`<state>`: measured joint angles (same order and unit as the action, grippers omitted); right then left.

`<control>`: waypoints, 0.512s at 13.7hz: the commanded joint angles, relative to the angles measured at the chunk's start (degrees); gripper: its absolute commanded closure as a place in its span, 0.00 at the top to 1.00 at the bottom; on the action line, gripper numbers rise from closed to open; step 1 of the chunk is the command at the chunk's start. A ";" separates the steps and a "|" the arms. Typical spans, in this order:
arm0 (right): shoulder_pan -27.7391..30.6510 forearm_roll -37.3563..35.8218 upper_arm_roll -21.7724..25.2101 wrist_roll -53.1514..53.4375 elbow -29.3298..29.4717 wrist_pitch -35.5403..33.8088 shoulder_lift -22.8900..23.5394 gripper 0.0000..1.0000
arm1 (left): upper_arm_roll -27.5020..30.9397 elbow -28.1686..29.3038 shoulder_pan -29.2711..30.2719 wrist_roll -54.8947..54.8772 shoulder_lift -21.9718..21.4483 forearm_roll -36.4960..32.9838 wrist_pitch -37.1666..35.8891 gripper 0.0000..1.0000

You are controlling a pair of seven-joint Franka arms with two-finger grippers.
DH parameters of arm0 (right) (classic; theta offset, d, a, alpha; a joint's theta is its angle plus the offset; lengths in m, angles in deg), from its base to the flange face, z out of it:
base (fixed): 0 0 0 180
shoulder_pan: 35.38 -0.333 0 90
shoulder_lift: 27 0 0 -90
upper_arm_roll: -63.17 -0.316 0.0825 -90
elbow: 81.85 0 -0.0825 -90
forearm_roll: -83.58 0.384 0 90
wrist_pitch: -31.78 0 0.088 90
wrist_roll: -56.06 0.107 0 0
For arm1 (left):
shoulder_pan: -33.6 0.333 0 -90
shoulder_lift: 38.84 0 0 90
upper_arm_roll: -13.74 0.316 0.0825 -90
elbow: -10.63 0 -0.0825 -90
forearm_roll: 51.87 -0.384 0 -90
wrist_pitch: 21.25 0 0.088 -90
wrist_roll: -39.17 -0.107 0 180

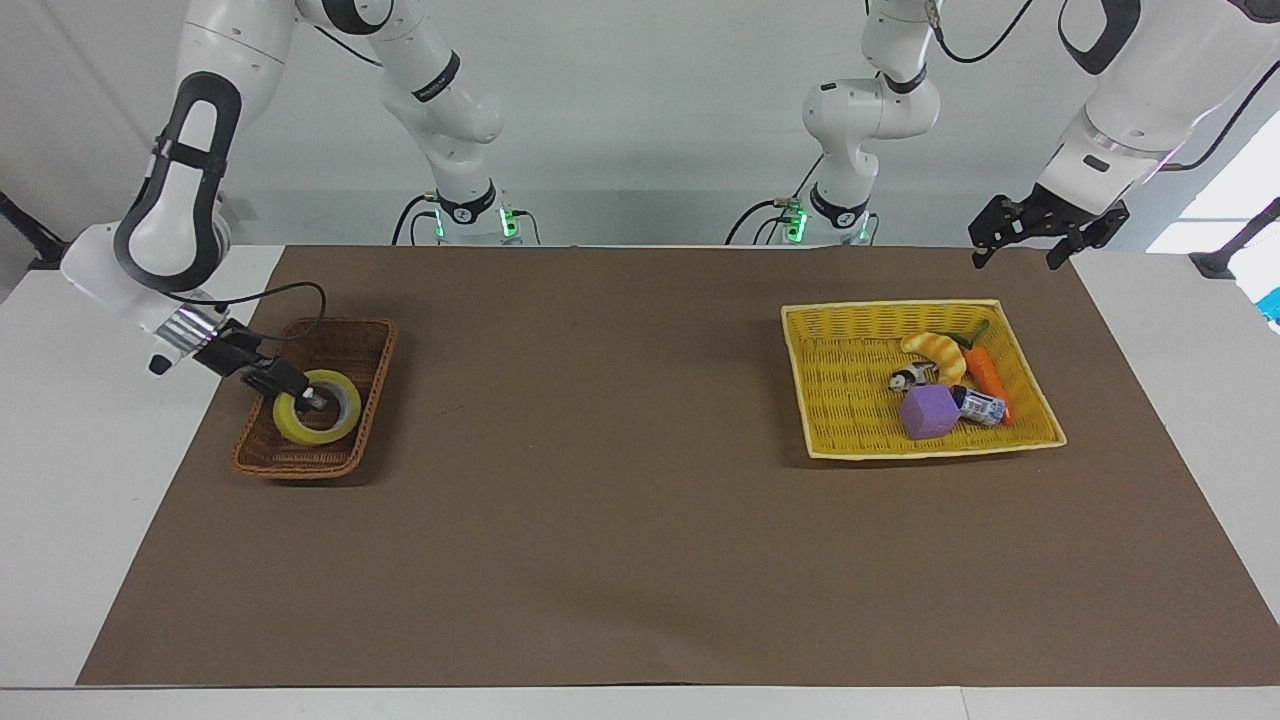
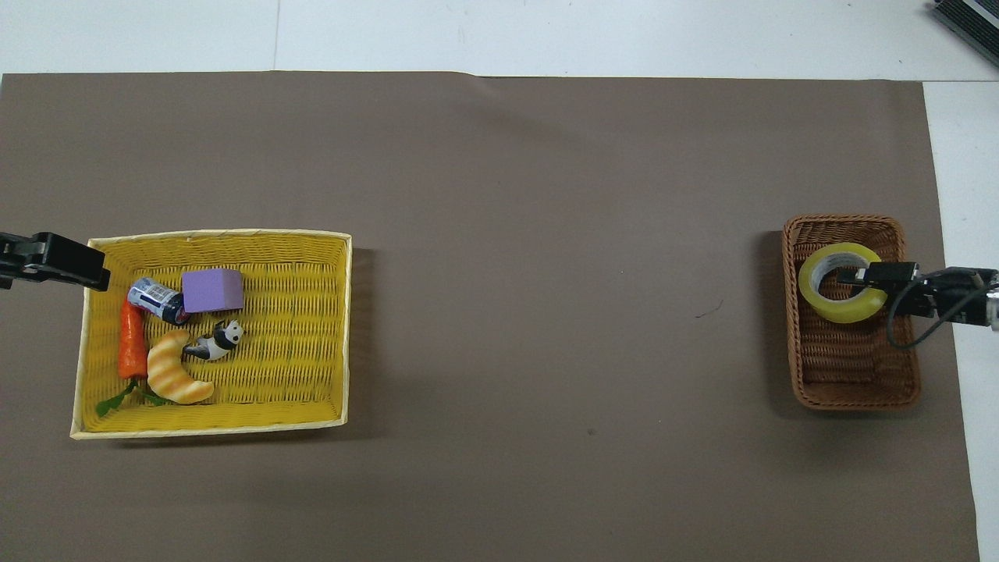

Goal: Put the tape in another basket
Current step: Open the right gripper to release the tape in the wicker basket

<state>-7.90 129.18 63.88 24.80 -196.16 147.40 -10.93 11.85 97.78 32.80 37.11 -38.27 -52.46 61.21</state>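
Surface (image 1: 620,520): brown mat, one basket toward each end.

Arms: the right arm reaches down to the dark wicker basket. The left arm waits, raised by the yellow basket (image 1: 890,306).

Yellow basket, toward the left arm's end: holds a purple cube (image 1: 928,412), a croissant (image 1: 940,355), a carrot (image 1: 985,372) and some smaller bits. No tape in it.

Basket (image 1: 388,345), toward the right arm's end: narrow, dark brown. The tape (image 1: 300,430) lies inside it, in the half farther from the robots. The hole faces mostly upward and the ring seems a little tilted.

Right pincer (image 1: 300,390): it sits right at the tape, low in the basket. It comes in from the right arm's end of the surface and crosses the ring's wall on that side, with its tip over the pale core. Cannot tell whether it clamps the wall or is clear of it.

Left pincer (image 1: 1012,262): open and empty, over the surface's edge by the yellow basket, well apart from the tape.

Key relation: the tape is directly under the right pincer, with its axis near upright, so only the right arm is placed to act on it.

Judgement: the tape is already in the dark basket. What is left is a clean letting-go and a straight lift, so the tip does not hook the ring's wall and drag it out.
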 commanded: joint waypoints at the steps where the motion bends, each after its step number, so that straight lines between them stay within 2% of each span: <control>1: 0.30 0.01 -0.36 -0.12 2.59 -1.72 -0.68 1.00 | -0.22 -1.20 0.54 -0.58 0.22 -0.55 -1.34 1.00; 3: -1.54 -3.75 -0.36 3.55 4.44 -1.72 -2.70 1.00 | -0.22 -1.28 0.54 -0.58 0.22 -0.55 -1.34 1.00; 7: -6.54 -16.14 -0.45 15.07 9.27 -2.24 -7.62 1.00 | -0.22 -1.28 0.54 -0.58 0.22 -0.55 -1.34 1.00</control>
<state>-12.55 118.03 63.57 34.98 -188.56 146.58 -15.93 11.84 97.78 32.92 37.11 -38.27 -52.46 61.21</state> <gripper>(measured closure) 0.000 0.000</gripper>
